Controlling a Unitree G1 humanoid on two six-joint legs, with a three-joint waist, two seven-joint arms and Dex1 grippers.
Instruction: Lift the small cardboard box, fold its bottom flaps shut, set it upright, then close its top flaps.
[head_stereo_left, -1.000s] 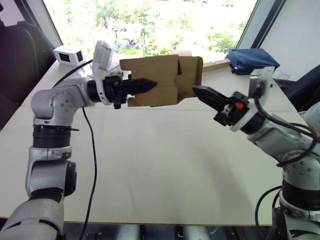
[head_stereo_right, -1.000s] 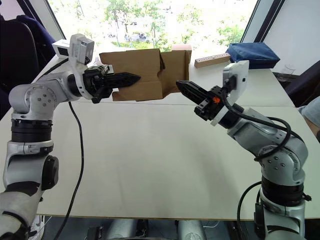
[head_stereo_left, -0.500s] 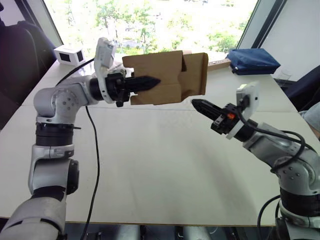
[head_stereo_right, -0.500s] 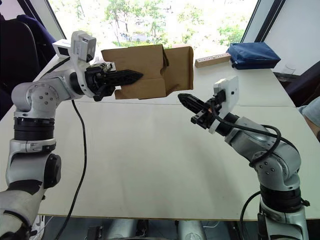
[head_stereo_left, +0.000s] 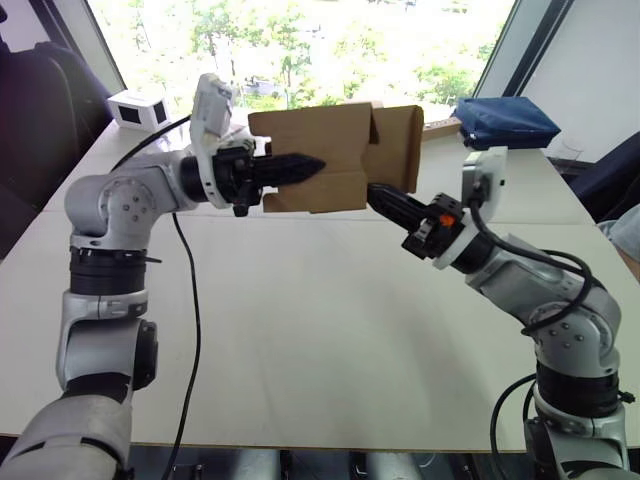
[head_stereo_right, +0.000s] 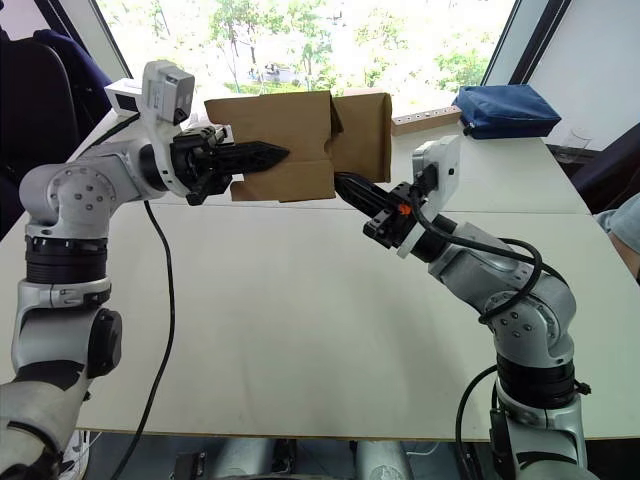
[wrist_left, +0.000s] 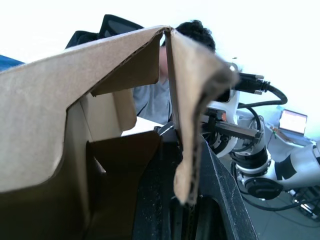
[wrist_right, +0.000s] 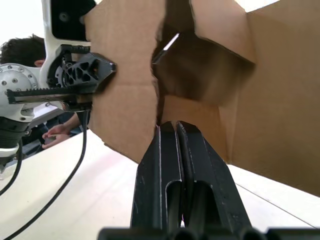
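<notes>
The white table (head_stereo_left: 300, 330) filled the lower field. The small cardboard box (head_stereo_left: 320, 160) was held in the air above the table's far half, at about 12 o'clock in the head views, with its open end and hinged flaps (head_stereo_left: 398, 145) turned toward the right arm. At 2 o'clock a dark blue bag (head_stereo_left: 500, 120) lay on the table beside a wooden block (head_stereo_right: 425, 122); at 10 o'clock stood a white box with a dark window (head_stereo_left: 138, 108). A black cable (head_stereo_left: 188, 330) hung from the left arm across the table.

The left gripper (head_stereo_left: 300, 166) reached in from 9 o'clock; its black fingers (wrist_left: 165, 200) were closed on a wall of the box, one inside and one outside, with cardboard pinched between them. The right gripper (head_stereo_left: 383, 198) came up from 4 o'clock; its fingers (wrist_right: 182, 165) were pressed together with no gap, holding nothing, their tips at the lower edge of the box's open end, at or just beside the cardboard. A person (wrist_right: 22, 52) was visible behind the left arm in the right wrist view.
</notes>
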